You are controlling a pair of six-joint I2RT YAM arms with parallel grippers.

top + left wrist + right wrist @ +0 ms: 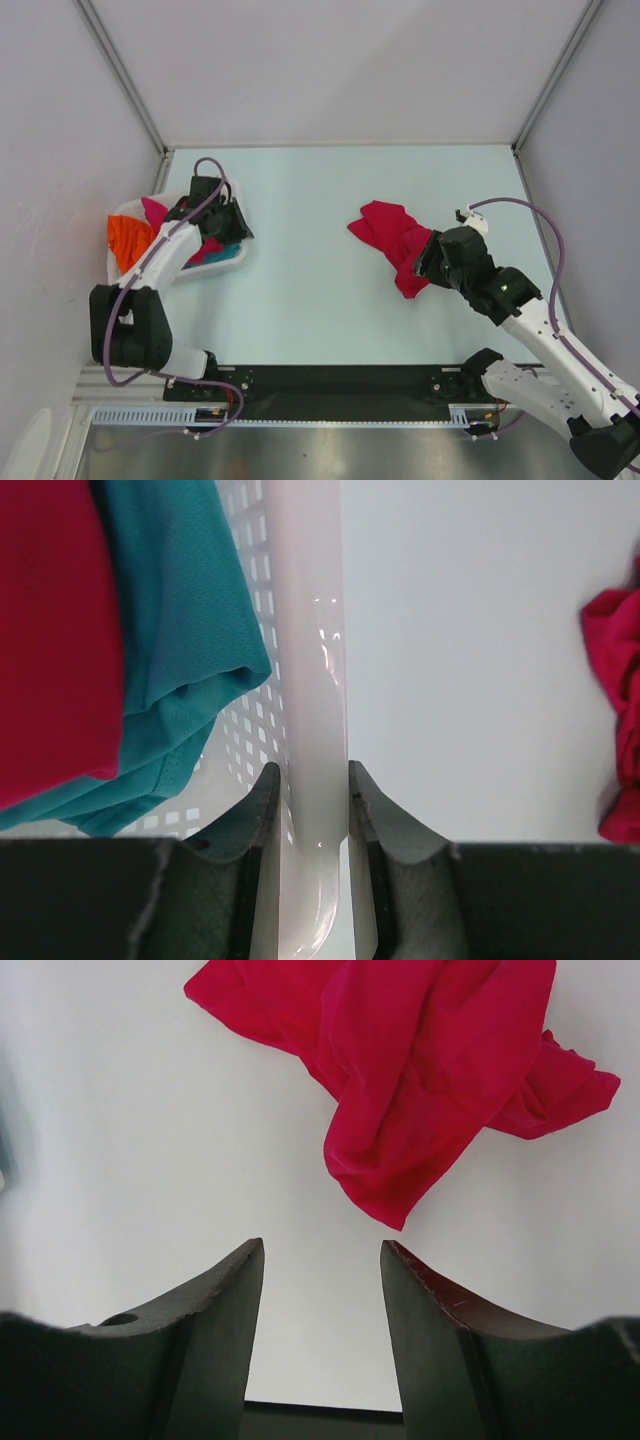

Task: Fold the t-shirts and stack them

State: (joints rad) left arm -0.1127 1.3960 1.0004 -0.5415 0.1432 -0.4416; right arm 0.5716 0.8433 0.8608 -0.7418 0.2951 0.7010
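Shirt, crimson-pink (388,238), one: crumpled and unfolded on the pale surface (310,200), right of centre, well apart from the basket; a narrow end trails toward the near right. Right wrist view shows the same shirt (420,1080) as a bunched heap of folds with one pointed corner nearest the camera. Right tool (425,265): at the near-right end of that shirt, fingers spread wide (322,1248), bare surface between them, nothing held; the cloth's corner lies just beyond the fingertips. Basket, white plastic mesh (238,262), one: at the left side of the surface, close to the left wall. Contents, three shirts, all loose and unfolded: orange shirt (128,240) at the left end; second crimson-pink shirt (155,212) toward the far side; teal shirt (222,250) toward the right end, partly under the arm. Left wrist view shows the teal shirt (190,630) lying against the mesh wall with the second crimson-pink shirt (55,630) on top of it at the left. Left tool (232,228): at the basket's right edge, fingers drawn narrow (312,772) and clamped on the smooth white rim (312,680), one finger inside the wall and one outside.
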